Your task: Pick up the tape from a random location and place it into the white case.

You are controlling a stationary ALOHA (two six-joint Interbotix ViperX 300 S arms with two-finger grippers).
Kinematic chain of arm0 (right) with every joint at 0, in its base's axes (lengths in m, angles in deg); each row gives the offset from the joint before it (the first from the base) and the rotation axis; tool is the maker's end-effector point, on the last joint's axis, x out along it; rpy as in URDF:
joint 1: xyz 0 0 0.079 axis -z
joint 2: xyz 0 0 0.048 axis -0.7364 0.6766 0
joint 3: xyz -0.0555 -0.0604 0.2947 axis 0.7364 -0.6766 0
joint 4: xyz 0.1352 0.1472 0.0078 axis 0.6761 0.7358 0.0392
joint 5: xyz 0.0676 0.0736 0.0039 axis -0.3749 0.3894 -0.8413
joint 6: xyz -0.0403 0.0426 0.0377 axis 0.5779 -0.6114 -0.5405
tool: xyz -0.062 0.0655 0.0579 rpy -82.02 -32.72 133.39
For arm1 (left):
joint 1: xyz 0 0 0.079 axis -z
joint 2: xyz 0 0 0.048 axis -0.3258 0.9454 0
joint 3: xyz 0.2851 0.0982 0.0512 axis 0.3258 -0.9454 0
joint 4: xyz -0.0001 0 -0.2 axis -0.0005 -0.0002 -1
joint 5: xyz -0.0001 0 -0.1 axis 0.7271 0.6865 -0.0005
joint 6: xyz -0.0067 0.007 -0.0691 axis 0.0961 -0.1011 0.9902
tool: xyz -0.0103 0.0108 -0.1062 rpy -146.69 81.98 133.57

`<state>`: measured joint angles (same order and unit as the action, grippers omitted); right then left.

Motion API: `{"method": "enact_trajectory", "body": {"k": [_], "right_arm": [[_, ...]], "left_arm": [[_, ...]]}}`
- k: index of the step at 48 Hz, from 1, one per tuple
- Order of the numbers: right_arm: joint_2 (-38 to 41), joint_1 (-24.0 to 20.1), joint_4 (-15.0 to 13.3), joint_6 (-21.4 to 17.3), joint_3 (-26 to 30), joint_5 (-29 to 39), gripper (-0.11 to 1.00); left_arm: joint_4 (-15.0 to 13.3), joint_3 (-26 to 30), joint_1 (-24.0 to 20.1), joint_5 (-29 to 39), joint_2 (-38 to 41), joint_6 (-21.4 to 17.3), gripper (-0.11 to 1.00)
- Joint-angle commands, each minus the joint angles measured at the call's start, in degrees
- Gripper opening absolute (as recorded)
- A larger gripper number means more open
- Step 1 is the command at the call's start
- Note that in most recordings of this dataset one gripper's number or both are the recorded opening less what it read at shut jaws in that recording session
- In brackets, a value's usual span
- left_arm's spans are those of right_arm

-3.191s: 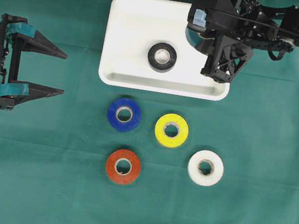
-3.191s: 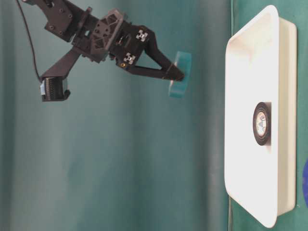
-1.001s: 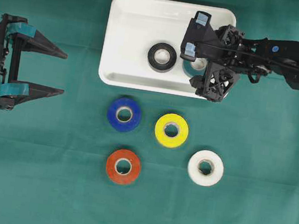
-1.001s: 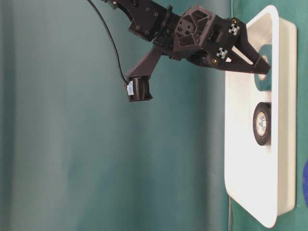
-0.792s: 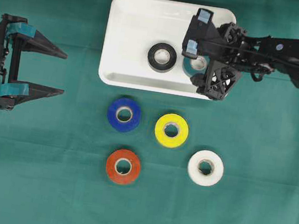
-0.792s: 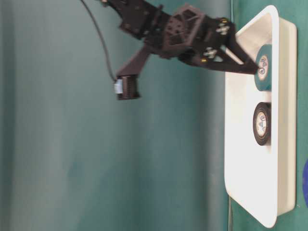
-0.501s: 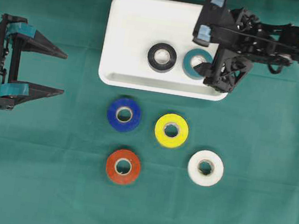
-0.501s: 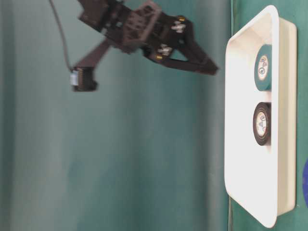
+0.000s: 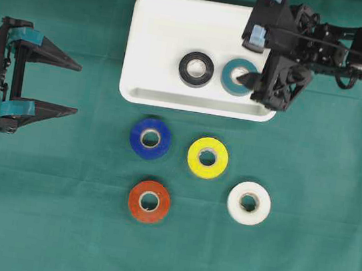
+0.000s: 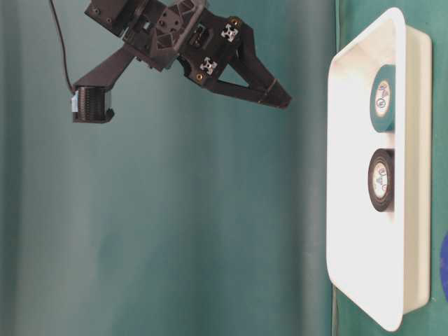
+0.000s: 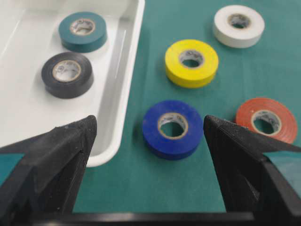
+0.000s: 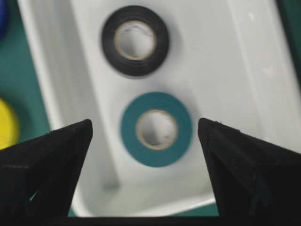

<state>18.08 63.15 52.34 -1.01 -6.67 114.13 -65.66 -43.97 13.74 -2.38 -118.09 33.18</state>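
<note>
Teal tape point(image 9: 236, 76) lying flat inside the white case point(image 9: 157, 30), right next to a black tape point(image 9: 196, 69). Right gripper point(image 9: 266, 66) up above, wide open, holding nothing. Left gripper point(image 9: 66, 87) wide open too, far left, holding nothing.

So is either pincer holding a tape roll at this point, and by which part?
Neither. The right pincer is open above the white case, clear of the teal roll lying in it; the left pincer is open and empty.
</note>
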Motion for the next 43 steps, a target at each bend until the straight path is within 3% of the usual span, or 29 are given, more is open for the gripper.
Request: {"method": "enact_trajectory", "body": {"k": [1, 22, 43], "right_arm": [[-1.1, -2.2, 0.5, -0.2, 1.4, -1.0, 0.86], [-1.1, -14.0, 1.0, -4.0, 1.3, -1.7, 0.86], [-5.3, -14.6, 0.7, -4.0, 0.2, -1.7, 0.86]], "left_arm": [[-0.1, 0.9, -0.1, -0.2, 0.2, 0.0, 0.89], [-0.1, 0.9, -0.1, -0.2, 0.2, 0.1, 0.89], [0.0, 0.9, -0.1, 0.7, 0.2, 0.1, 0.89]]}}
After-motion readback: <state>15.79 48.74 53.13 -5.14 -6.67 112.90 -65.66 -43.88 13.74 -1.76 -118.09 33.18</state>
